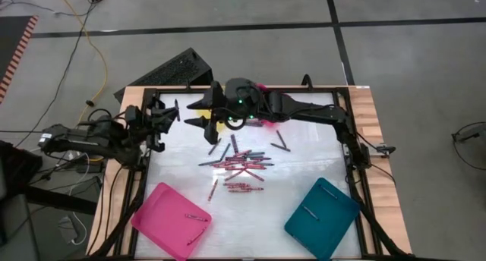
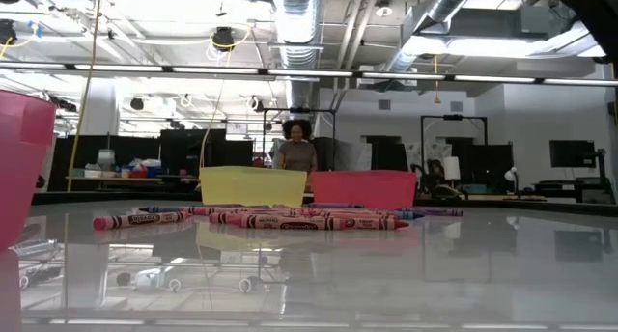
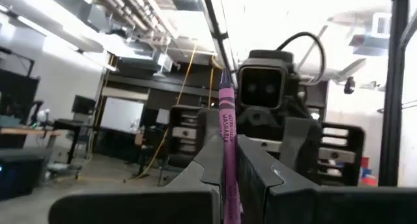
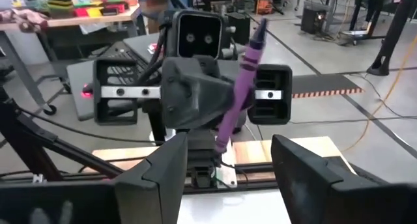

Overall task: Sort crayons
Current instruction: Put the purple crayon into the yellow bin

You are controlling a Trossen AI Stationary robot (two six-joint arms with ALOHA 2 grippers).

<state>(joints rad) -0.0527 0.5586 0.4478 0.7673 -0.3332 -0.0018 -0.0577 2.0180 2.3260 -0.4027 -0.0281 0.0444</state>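
My left gripper [image 1: 170, 113] is at the table's far left, above the surface, shut on a purple crayon [image 3: 227, 129]. My right gripper [image 1: 199, 114] faces it from the right, open and empty; its fingers [image 4: 163, 178] stand wide apart just short of the crayon [image 4: 238, 87]. A heap of red, pink and dark crayons [image 1: 239, 162] lies flat in the middle of the table, and it also shows in the low view [image 2: 280, 219]. A few crayons lie in the pink tray [image 1: 171, 219] and in the teal tray [image 1: 323, 215]. My left gripper pinches the purple crayon near its lower, blunt end [image 4: 220, 142] between its two fingers [image 3: 212, 165]. The fingers come about level from the table's left and lie across the crayon. The crayon stands nearly upright, leaning a little, its tip [image 4: 260, 23] up and clear of the table.
A yellow tray [image 2: 253, 185] and a second pink tray [image 2: 362, 187] stand at the table's far side, mostly under the right arm [image 1: 304, 109] in the high view. A dark frame [image 1: 144, 177] rims the table. A person [image 2: 295, 151] stands in the room behind.
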